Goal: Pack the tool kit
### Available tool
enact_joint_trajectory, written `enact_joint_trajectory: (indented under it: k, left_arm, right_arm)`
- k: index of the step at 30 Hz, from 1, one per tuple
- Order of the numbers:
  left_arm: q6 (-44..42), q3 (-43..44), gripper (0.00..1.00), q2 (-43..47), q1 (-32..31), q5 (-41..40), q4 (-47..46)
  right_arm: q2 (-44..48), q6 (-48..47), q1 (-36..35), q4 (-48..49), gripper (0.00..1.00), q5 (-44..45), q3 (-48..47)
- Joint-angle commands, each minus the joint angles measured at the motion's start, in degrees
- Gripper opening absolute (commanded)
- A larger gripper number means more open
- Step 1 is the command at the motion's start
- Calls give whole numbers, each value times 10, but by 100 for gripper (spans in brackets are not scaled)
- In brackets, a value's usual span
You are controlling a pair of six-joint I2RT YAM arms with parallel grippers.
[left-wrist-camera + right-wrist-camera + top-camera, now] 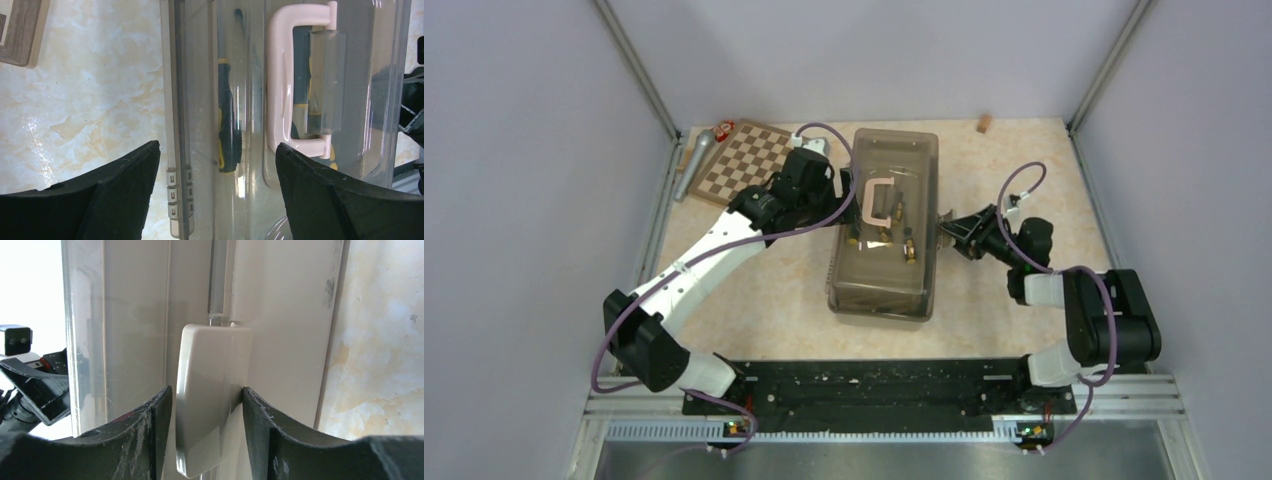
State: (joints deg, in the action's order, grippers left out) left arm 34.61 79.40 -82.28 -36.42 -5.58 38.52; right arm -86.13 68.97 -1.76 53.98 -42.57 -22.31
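Silver microphone (692, 165) and chessboard (746, 160), far-left corner of marbled table (774, 290). Left gripper (217, 147): fingers spread wide, gripping nothing, straddling the toolbox's left lid edge. Toolbox (884, 270): translucent grey-brown, lid down, lying near-to-far at table centre between the two arms; pale pink handle (876, 203) flat on the lid; yellow-black screwdriver (227, 120) visible inside through the lid. Right gripper (207, 395): fingers part open around the beige latch (212, 365) on the toolbox's right wall. Small brown block (985, 123), far right.
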Motion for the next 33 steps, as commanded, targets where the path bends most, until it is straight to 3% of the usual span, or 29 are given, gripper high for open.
enact_joint_trajectory:
  k: [1,8,33]
  left_arm:
    - [5,8,90,19,2,-1,-28]
    - [10,0,90,27,2,1,-30]
    - [7,2,89,32,1,7,-34]
  right_arm:
    - [63,-17,-20,7,51,-47,-36]
    - [114,-81,-21,-110,51,-34,-50]
    - [143,-126,-34,-197,42,-4,-62]
